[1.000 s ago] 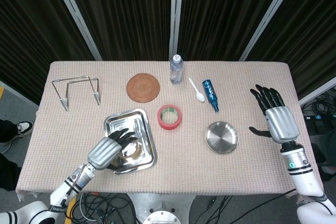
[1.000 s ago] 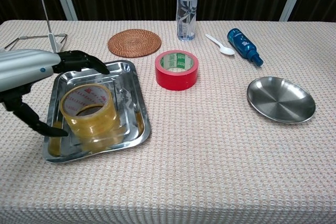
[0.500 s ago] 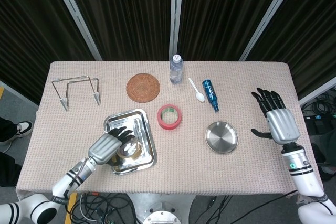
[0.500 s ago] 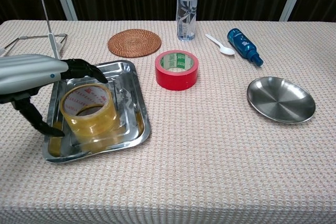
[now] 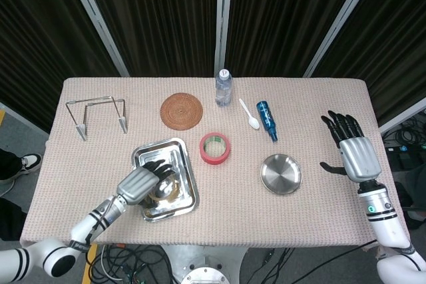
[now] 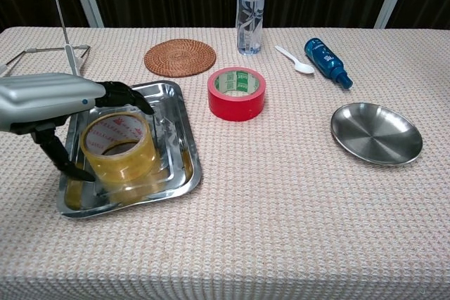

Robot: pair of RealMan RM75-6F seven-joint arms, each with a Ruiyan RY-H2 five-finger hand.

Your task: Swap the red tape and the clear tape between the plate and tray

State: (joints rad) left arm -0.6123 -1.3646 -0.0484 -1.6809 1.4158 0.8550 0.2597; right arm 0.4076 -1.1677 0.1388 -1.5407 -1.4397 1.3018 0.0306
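Closing in on the clear tape (image 6: 117, 147) in the tray (image 6: 184, 147), we have our left hand (image 6: 43, 98) straddling the roll but not yet gripping it.

Our left hand's fingers (image 6: 126, 93) reach over the far side of the roll and the thumb sits at its near left side, spread apart, and we cannot tell whether either touches it. Our right hand (image 5: 353, 151) hangs open beyond the empty plate (image 6: 377, 132), fingers spread, holding nothing. The red tape (image 6: 237, 93) rests on the surface between tray and plate, in neither. We judge the main risks to be these: the smooth roll could squirt out of a shallow pinch, or the fingers could catch the tray's rim and drag the light tray, perhaps into the red tape nearby.
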